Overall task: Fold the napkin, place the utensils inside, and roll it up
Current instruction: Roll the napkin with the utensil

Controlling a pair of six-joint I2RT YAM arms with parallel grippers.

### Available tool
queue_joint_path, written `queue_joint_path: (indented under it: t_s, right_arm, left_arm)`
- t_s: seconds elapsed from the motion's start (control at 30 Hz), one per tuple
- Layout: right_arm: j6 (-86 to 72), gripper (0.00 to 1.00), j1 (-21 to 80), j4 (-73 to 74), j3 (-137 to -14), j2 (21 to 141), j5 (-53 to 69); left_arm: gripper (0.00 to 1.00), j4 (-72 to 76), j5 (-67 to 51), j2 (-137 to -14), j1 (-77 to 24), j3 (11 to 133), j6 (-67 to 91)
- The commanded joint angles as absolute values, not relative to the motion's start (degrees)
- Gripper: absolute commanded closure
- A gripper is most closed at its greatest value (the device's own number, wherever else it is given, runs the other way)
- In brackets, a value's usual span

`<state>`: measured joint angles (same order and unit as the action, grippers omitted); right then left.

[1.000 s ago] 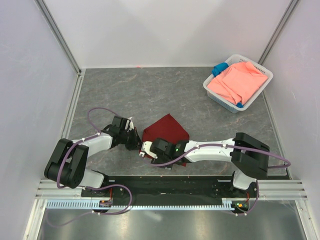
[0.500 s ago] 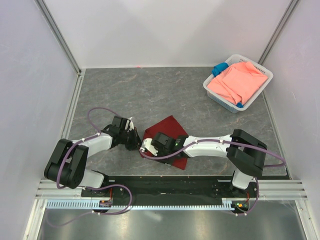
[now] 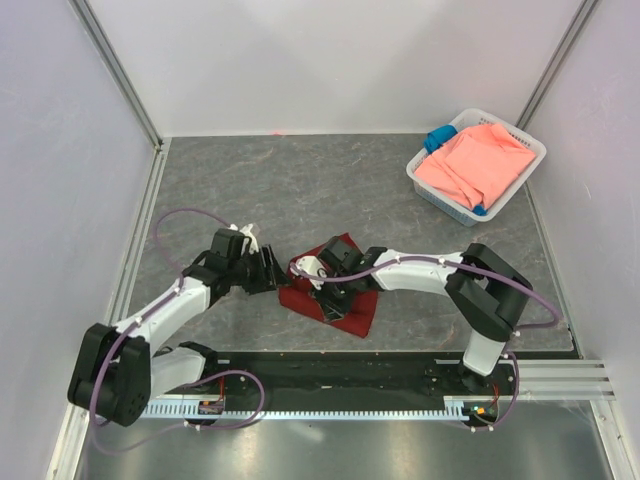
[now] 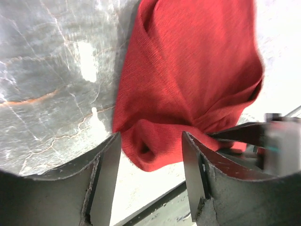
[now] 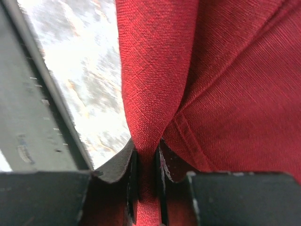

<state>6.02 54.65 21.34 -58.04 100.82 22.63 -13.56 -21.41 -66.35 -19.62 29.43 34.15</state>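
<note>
Napkin (image 3: 298,295) lies bunched by the middle of the near edge, btwn both arms. Its long axis runs roughly along that edge, slanting twd the near right corner. Right gripper (image 5: 146,162) is pinched almost closed on a raised fold of the cloth. Left gripper (image 4: 150,141) is spread wide, fingers straddling the rounded left end w/o clamping, so the bundle lies straight ahead of it, twd the right edge. Both are at the cloth, but only the right has a hold. Utensils: none visible; maybe inside the folds, can't tell. Basket (image 3: 428,190) in the far right corner holds a salmon-pink cloth (image 3: 475,165) and a blue cloth (image 3: 438,137), well apart from the work.
</note>
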Motion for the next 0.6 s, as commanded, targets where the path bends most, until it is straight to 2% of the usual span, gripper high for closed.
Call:
queue_joint_path:
  t_s: [0.0, 0.2, 0.43, 0.57]
  right_arm:
    - [6.33, 0.78, 54.23, 23.64, -56.42, 107.84, 31.98]
    - [6.85, 0.78, 52.39, 23.55, -58.18, 112.75, 38.75]
    - [6.86, 0.78, 50.45, 23.82, -60.11, 116.1, 40.87]
    - [6.77, 0.78, 49.49, 24.08, -60.73, 117.07, 40.96]
  left_arm:
    - [0.38, -11.62, -19.15, -61.62, -19.69, 28.22, 32.87]
    - [0.4, -6.33, -21.53, -59.85, -19.69, 24.79, 33.31]
    - [0.52, -6.77, -21.09, -62.66, -19.69, 24.08, 34.19]
    - [0.52, -7.47, -20.31, -62.32, -19.78, 23.56, 35.15]
